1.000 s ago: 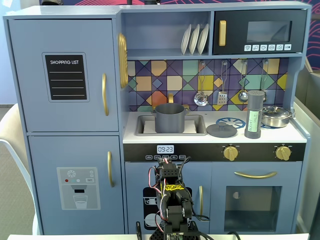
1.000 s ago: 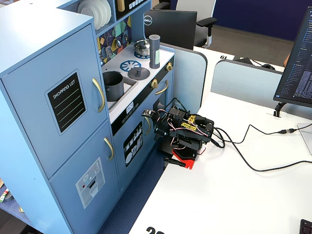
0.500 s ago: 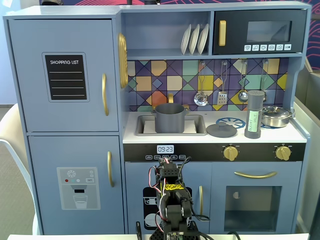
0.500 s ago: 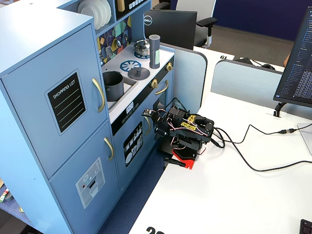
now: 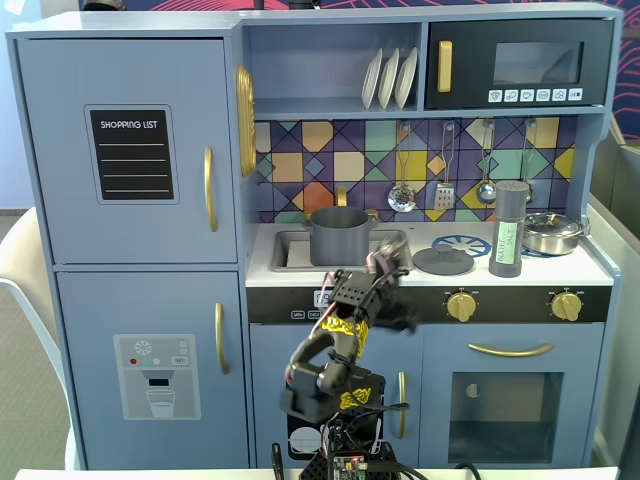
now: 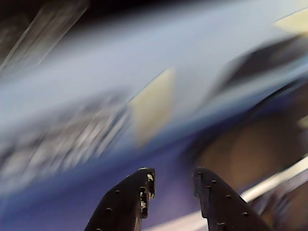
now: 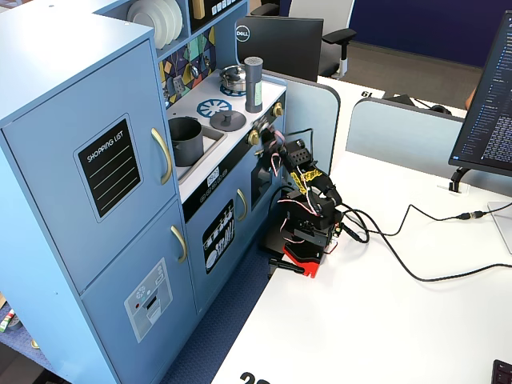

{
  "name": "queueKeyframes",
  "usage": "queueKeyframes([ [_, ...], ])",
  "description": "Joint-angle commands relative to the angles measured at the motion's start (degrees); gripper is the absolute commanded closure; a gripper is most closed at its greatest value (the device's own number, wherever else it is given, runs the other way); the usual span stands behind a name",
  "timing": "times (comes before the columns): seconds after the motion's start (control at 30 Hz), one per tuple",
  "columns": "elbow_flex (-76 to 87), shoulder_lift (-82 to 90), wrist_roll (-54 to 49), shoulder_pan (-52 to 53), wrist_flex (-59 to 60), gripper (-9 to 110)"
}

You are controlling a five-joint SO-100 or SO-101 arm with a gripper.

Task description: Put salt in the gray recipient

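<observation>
- The pale blue wooden toy kitchen (image 5: pixel 130 250) stands before the arm, and its white countertop surface (image 5: pixel 590 268) carries everything the task needs.
- The black robot arm (image 5: pixel 335 375) sits in front of the cabinet doors, its gripper raised to about counter height in both fixed views; my reading is that the reach for the shaker has begun.
- The matte gray cylindrical pot with small side handles (image 5: pixel 339 236) rests in the sink recess at the left of the counter in that fixed view, its mouth uncovered.
- A flat gray lid with a knob (image 5: pixel 443 260) lies between pot and shaker, so the carry path should rise above it.
- A shiny steel pan (image 5: pixel 552 232) stands just beside the shaker on the right; approach from the front or left to avoid nudging it.
- The tall slim dark gray salt shaker with a pale green label (image 5: pixel 508 232) stands upright near the right of the counter, well apart from the pot.
- It is tall and narrow, so it will likely tip easily: grip it around mid-height and lift straight before moving sideways.
- The pincer (image 6: pixel 173 185) is parted with a clear gap and nothing between its jaws in the wrist view, which is otherwise badly blurred.
</observation>
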Motion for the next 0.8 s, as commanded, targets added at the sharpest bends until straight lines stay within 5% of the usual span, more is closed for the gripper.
queueKeyframes([
  [0.0, -10.1, -3.2, 1.1, 10.1, -9.9, 101],
  [0.27, -13.7, -10.8, 0.8, 10.8, -30.6, 101],
  [0.57, -16.0, -18.0, 6.0, 14.9, -44.6, 57],
  [0.77, -19.9, -24.3, 8.3, 15.4, -48.3, 47],
])
